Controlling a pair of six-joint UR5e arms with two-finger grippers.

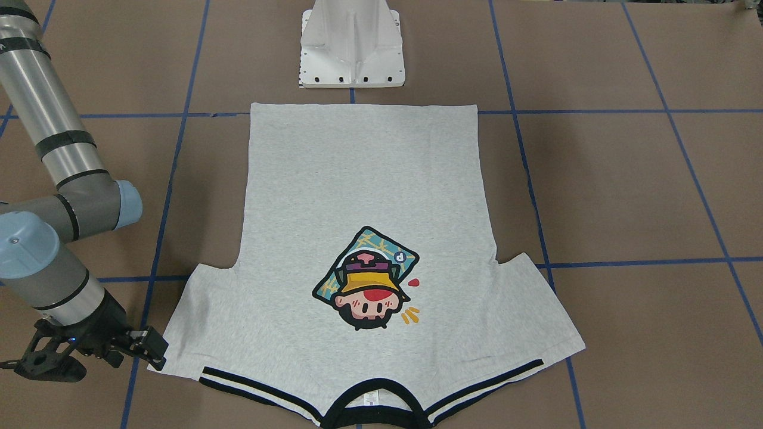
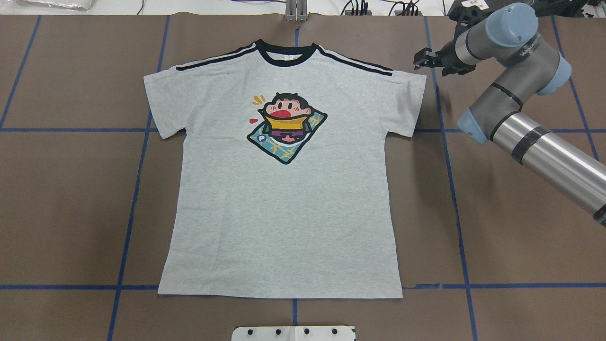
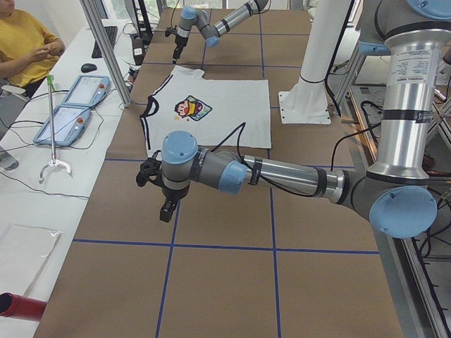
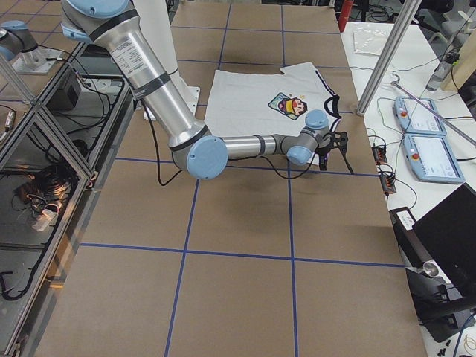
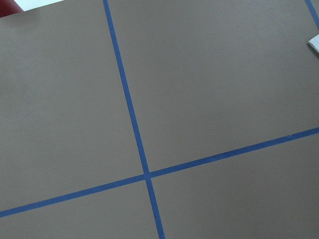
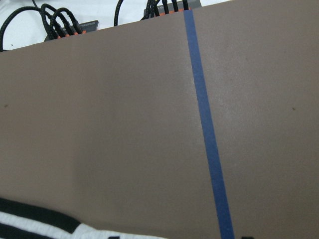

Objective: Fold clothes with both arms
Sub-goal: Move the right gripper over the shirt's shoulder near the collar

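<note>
The grey T-shirt lies flat and face up, its cartoon print showing. Its collar points away from the robot base. In the front view the T-shirt appears with the collar at the bottom. My right gripper hovers just beyond the striped shoulder and sleeve on my right, apart from the cloth. Its fingers look open and hold nothing, which the front view of the right gripper also shows. My left gripper appears only in the exterior left view, over bare table short of the shirt. I cannot tell whether it is open or shut.
The white pedestal stands at the shirt's hem side. Blue tape lines grid the brown table. Beyond the collar-side table edge are cables, two teach pendants and a seated person.
</note>
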